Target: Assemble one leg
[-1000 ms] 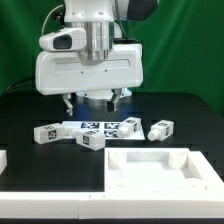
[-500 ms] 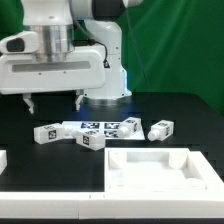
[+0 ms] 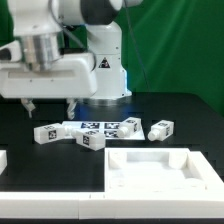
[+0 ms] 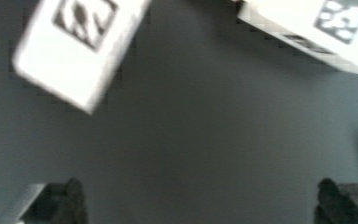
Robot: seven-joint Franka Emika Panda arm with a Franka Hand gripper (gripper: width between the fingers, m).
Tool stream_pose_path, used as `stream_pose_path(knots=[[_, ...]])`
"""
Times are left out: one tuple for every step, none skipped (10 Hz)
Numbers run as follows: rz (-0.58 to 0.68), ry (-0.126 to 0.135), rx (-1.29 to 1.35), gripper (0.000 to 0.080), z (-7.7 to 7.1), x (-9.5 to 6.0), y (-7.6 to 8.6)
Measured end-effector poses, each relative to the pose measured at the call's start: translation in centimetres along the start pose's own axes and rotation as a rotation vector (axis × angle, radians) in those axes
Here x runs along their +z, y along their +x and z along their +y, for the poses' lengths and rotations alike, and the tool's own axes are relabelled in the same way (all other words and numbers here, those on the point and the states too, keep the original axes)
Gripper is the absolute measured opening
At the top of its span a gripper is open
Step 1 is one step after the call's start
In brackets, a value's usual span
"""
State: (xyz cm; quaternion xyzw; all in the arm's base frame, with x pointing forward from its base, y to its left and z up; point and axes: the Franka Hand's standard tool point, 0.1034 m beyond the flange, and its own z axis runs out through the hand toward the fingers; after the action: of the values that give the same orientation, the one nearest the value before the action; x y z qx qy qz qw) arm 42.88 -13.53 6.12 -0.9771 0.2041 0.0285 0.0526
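Several legs lie on the black table in the exterior view: one at the left, one in front of the strip, and two toward the right. My gripper hangs open and empty just above and behind the leftmost leg, touching nothing. In the wrist view the gripper shows two dark fingertips set wide apart over bare table. A leg lies ahead of them, tilted. A second tagged white piece is cut off at the frame edge, and I cannot tell what it is.
The marker board lies among the legs. A large white square tray fills the front right of the table. Another white part shows at the left edge. A green curtain stands behind the arm's base.
The arm has swung from above the marker board toward the exterior view's left and now hangs over the leftmost leg. The gripper stays open; no part has moved.
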Motion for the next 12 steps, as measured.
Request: stream_pose_path(knots=[[-0.057,0.014,0.144,0.0649,1.0,0.5,0.0],[-0.117,0.059,0.221,0.0649,1.3,0.2,0.7],[-0.097,0.093,0.315,0.0649,1.8,0.3,1.7],[-0.120,0.098,0.305,0.0649,1.5,0.5,1.1],[-0.127,0.100,0.304,0.0649,1.5,0.5,1.1],[-0.173,0.114,0.306,0.0649,1.6,0.7,0.8],[-0.335,0.164,0.326,0.0649,2.5,0.8,0.0],[-0.463,0.196,0.353,0.0649,3.4,0.9,0.1],[-0.587,0.220,0.366,0.0649,3.5,1.4,-0.8],[-0.712,0.238,0.368,0.0649,3.2,2.0,-1.5],[-0.776,0.250,0.352,0.0649,2.9,2.2,-1.4],[-0.869,0.268,0.345,0.0649,2.9,2.3,-1.8]])
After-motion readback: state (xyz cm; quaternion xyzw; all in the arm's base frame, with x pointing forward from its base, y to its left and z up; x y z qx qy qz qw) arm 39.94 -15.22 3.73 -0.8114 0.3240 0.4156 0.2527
